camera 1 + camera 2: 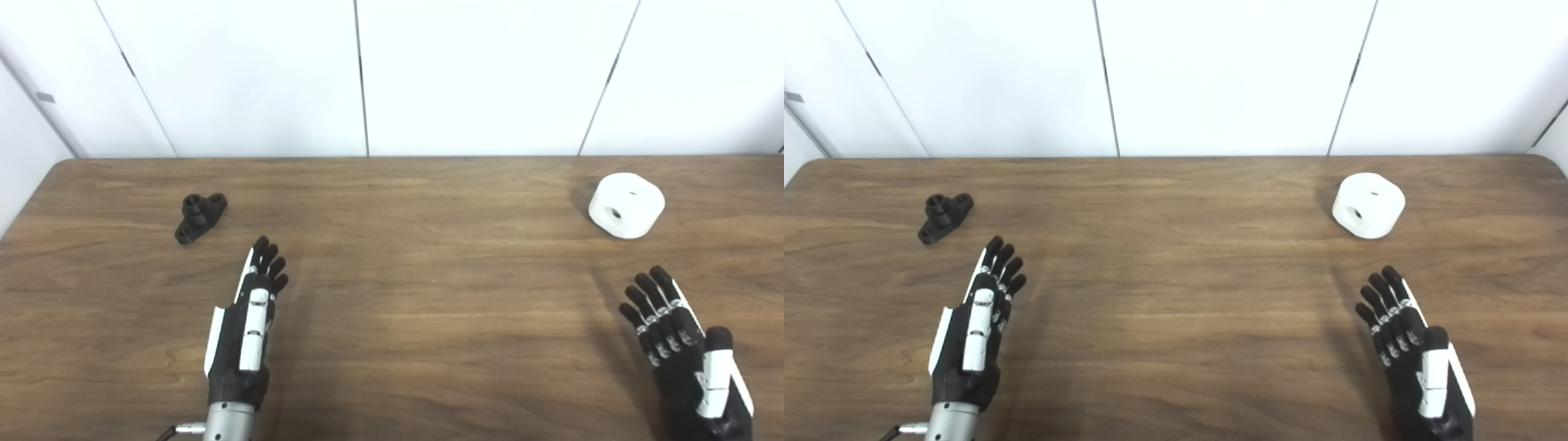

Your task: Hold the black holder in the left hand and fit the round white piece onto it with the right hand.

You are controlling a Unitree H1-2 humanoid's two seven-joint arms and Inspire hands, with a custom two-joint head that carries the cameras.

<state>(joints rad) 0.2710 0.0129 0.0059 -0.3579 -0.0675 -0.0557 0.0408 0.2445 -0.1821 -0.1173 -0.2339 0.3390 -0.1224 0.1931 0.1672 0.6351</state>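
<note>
bare table (pixel 392 306) between each robot hand and its part

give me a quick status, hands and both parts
Left hand open, empty. Right hand open, empty. Black holder far left on table, round white piece far right, both untouched. Nothing in the way.

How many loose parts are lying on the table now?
2. The black holder lies far left, beyond the left hand; the round white piece far right. None seems hidden.
</note>
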